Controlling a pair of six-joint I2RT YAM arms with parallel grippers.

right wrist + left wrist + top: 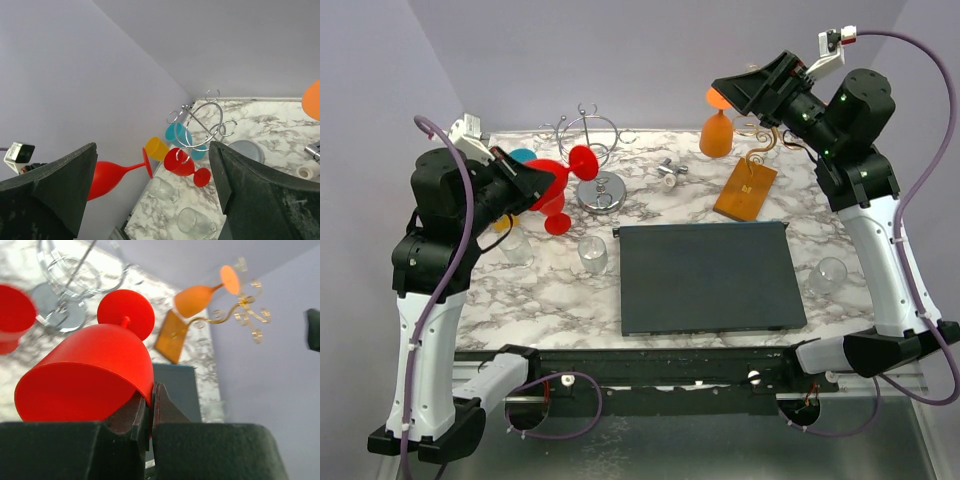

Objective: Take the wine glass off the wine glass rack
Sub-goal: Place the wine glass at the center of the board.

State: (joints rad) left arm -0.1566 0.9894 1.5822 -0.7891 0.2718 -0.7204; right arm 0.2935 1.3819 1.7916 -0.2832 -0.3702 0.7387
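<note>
Your main risk is the wine glass rack (747, 188) itself. Its gold wire stem is thin and its wooden base is small. If you pull the orange wine glass (716, 134) sideways rather than sliding its foot out through the hook's opening, I judge the whole rack will drag or tip on the tabletop (650, 205). The glass hangs upside down from the curls at the far right, foot up, and is not yet off. A second hazard is closing on wire along with the stem, since the curls crowd close around the foot. Watch your alignment too: in the right wrist view the orange shows only at the right edge, outside the fingers. Closing now would likely catch nothing or clip the foot.

The right gripper (725, 92) is spread fully wide and empty, its tips just beside the glass's foot. From above I cannot tell whether they touch it.

The left gripper (150, 401) is clenched on the rim of a red wine glass (87, 375), held in the air at the left near the silver wire stand (590, 135). That pinch takes only a thin edge of the bowl, so a jolt could let the glass slip or swing into the stand.
</note>
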